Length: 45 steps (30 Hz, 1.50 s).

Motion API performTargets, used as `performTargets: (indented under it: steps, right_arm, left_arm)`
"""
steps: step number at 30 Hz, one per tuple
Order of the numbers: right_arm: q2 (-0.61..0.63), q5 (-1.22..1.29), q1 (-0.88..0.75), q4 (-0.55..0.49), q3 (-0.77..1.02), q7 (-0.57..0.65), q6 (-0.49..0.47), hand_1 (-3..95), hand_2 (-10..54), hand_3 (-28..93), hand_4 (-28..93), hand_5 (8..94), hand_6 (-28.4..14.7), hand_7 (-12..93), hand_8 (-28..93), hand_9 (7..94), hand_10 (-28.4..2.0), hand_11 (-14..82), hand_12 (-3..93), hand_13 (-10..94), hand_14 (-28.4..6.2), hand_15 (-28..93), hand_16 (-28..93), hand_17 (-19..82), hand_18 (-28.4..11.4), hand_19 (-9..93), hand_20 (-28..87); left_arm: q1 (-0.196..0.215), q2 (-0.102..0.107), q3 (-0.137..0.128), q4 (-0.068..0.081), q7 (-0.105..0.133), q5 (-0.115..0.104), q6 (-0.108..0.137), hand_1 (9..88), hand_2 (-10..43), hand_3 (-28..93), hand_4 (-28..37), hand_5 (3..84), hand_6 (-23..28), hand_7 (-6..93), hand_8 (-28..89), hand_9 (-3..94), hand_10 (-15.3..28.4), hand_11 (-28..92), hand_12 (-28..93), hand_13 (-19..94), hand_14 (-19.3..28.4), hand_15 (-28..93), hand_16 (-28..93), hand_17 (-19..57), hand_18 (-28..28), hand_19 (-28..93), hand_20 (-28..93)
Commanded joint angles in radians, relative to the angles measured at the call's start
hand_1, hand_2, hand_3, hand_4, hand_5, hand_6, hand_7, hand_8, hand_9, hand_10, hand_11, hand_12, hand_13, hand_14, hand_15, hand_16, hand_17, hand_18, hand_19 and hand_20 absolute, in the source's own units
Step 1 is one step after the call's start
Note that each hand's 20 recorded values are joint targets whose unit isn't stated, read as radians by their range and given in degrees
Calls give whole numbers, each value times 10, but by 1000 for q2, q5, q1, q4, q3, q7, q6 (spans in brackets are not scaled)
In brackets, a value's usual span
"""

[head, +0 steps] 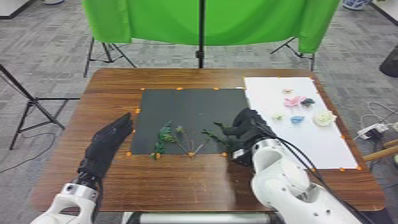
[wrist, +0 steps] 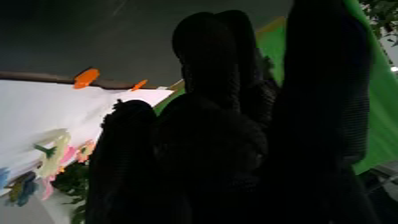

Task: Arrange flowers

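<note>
Across the brown wooden tabletop point(head: 178, 187) lie a black rectangular sheet point(head: 191, 107) and, on the robot's right, a white one point(head: 330, 150). The black-gloved left hand point(head: 108, 137) hovers straight-fingered beside the black sheet; whether the black-gloved right hand point(head: 252, 126), over its edge, grips anything, I can't tell. Leafy green sprigs point(head: 163, 138) lie on black; small pink, cream and blue flowers point(head: 324, 118) on white. The wrist view shows bright orange tabs point(wrist: 86, 78) up close.

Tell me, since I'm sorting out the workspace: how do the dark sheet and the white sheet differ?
The dark sheet holds green stems; the white sheet holds loose blooms. The white sheet reaches nearer the robot than the dark one. Both lie on the table, with orange markers along their edges.
</note>
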Motion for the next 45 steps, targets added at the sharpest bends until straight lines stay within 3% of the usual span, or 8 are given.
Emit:
performTargets:
  steps: [1, 9, 13, 27, 38, 41, 45]
  right_arm:
    - [30, -69, -65, -63, 55, 35, -46, 310, -47, 614, -56, 797, -49, 305, -56, 870, -149, 425, 260, 937, -25, 602, 280, 746, -47, 932, 453]
    - [60, -10, -119, -120, 103, 82, -202, 274, 17, 623, -57, 810, -54, 253, -51, 875, -160, 409, 262, 937, -31, 599, 287, 738, -60, 932, 479]
    - [57, 12, -121, -131, 97, 89, -236, 272, 38, 622, -58, 816, -55, 244, -49, 879, -164, 402, 262, 937, -33, 597, 289, 737, -63, 932, 482]
    - [19, 111, -77, -127, 61, 62, -226, 275, 62, 602, -51, 825, -56, 230, -42, 884, -168, 393, 267, 937, -36, 595, 290, 738, -65, 932, 482]
    - [15, 169, -89, -137, 79, 56, -236, 273, 63, 593, -51, 828, -56, 215, -46, 883, -169, 389, 268, 937, -39, 591, 293, 735, -67, 932, 480]
    - [18, 111, -100, -151, 125, 55, -198, 274, 62, 590, -53, 827, -56, 211, -45, 883, -169, 388, 268, 937, -40, 589, 294, 733, -69, 932, 479]
    - [70, -22, -106, -163, 191, 43, -24, 275, 55, 596, -53, 810, -53, 214, -40, 868, -169, 384, 274, 937, -44, 569, 313, 716, -78, 932, 492]
  left_arm:
    - [10, -7, -2, 7, -9, 6, -17, 224, -72, 668, -219, 363, 48, 17, -33, 323, 109, 38, 122, 234, 156, 45, 52, -21, 133, -2, 158]
    - [17, -5, -6, 3, -12, 4, -19, 223, -71, 667, -218, 363, 49, 16, -33, 323, 109, 38, 122, 235, 156, 44, 52, -21, 133, -2, 158]
    - [15, -3, -6, 4, -14, 3, -20, 223, -68, 666, -218, 363, 49, 16, -33, 323, 109, 38, 123, 234, 155, 44, 52, -21, 133, -2, 158]
    - [9, -5, -1, 7, -14, 6, -24, 222, -64, 664, -219, 363, 49, 17, -33, 322, 109, 38, 122, 233, 156, 44, 53, -22, 133, -2, 158]
    - [21, -11, -6, 0, -15, 4, -19, 221, -63, 664, -218, 363, 50, 15, -33, 322, 109, 38, 122, 233, 156, 44, 53, -22, 132, -2, 158]
    - [18, -13, -5, 1, -16, 5, -18, 221, -63, 664, -219, 363, 50, 15, -33, 321, 108, 38, 122, 233, 156, 44, 53, -22, 132, -2, 158]
    - [26, -11, -8, -2, -16, 3, -13, 222, -62, 664, -220, 363, 49, 16, -33, 321, 108, 37, 122, 233, 156, 44, 53, -22, 132, -2, 158]
